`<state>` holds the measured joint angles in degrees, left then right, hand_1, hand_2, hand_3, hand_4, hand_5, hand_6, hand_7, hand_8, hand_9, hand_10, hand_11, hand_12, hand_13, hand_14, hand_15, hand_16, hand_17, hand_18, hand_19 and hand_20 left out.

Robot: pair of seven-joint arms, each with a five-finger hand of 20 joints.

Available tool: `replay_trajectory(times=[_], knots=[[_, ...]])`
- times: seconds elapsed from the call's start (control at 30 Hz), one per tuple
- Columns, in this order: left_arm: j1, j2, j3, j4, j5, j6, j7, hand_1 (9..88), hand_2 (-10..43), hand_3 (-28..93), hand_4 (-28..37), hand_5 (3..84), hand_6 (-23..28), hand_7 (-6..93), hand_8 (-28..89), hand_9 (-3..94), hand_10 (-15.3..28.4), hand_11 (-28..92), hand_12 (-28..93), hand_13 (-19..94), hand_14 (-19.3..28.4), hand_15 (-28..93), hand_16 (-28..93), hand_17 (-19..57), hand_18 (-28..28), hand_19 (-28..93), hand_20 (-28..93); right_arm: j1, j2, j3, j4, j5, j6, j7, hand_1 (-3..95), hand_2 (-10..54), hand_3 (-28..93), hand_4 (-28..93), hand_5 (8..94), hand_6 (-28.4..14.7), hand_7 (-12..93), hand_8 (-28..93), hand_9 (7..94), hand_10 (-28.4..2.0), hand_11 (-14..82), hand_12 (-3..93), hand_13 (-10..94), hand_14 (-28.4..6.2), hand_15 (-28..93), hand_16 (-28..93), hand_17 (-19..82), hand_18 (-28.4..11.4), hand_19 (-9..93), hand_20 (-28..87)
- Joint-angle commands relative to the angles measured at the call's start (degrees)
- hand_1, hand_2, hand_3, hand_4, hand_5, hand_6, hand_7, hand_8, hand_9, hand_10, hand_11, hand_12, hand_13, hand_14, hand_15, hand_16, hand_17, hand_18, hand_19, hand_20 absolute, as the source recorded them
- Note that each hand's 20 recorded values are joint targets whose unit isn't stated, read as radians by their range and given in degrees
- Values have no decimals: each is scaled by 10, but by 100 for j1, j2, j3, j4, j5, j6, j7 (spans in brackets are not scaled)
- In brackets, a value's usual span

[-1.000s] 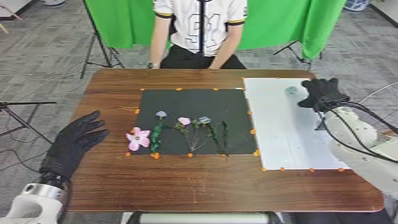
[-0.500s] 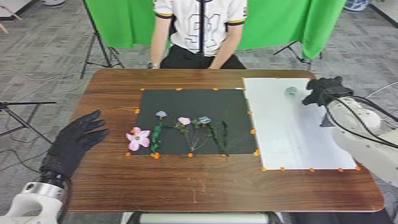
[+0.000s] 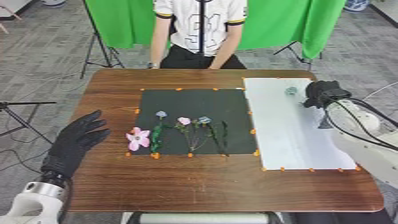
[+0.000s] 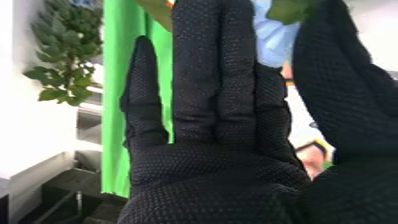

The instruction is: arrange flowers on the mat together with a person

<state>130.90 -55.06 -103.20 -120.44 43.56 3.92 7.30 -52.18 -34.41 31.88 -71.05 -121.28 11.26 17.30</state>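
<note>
though the right hand (image 3: 328,94) is dark and bunched in the head view, the wrist view shows its fingers straight and open; a pale blue thing (image 4: 274,42) with a green bit between its thumb and fingers is cut off, and i cannot tell whether it is touched; at the far right a blue-and-white pot (image 3: 356,4) is cut off, its contents impossible to make out; a small blue-green flower (image 3: 291,91), its shape blurry, lies at the far end of the white mat (image 3: 280,135), just left of that hand; on the black mat (image 3: 191,98) a pink flower (image 3: 138,139) overlaps the left edge; right of it stand out blue flowers (image 3: 204,120), a paler pink bloom (image 3: 184,121) and tangled green stems (image 3: 156,137); the left hand (image 3: 75,142) is open, left of the mats.
</note>
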Motion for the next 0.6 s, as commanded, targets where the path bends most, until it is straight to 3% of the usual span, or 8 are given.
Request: replay_trajectory(times=[0.03,0.2,0.37,0.6], knots=[[48,-29,35,47,-13,-28,-43,254,-21,696,-251,336,32,230,-111,302,120,283,180,276,145,495,-25,-63,207,508,126,-400,42,294,-298,-30,469,-244,472,-74,766,-282,681,54,513,-32,843,-33,205,432,715,-12,466,365,241,-135,501,329],[108,-45,11,26,-20,0,-54,255,-20,696,-251,336,32,229,-111,303,120,284,180,276,145,495,-25,-64,208,509,126,-701,-35,654,-1005,-127,819,-608,471,-83,789,-283,699,48,513,-45,853,-37,208,443,720,-13,481,368,242,-134,508,334],[39,-68,46,55,-3,-49,-109,254,-20,695,-250,337,32,229,-111,303,120,285,180,276,145,494,-25,-64,208,509,126,-270,-368,193,-1481,-324,1002,-1062,470,-85,794,-283,699,49,517,-45,855,-39,210,445,720,-14,485,369,243,-133,510,336],[-25,-21,169,67,11,-29,-92,255,-19,694,-250,337,32,229,-111,302,120,285,179,276,146,494,-24,-64,208,509,126,470,-940,-605,-1373,-369,976,-1469,464,-82,797,-283,688,51,525,-44,846,-39,207,449,714,-14,487,370,242,-133,511,336]])
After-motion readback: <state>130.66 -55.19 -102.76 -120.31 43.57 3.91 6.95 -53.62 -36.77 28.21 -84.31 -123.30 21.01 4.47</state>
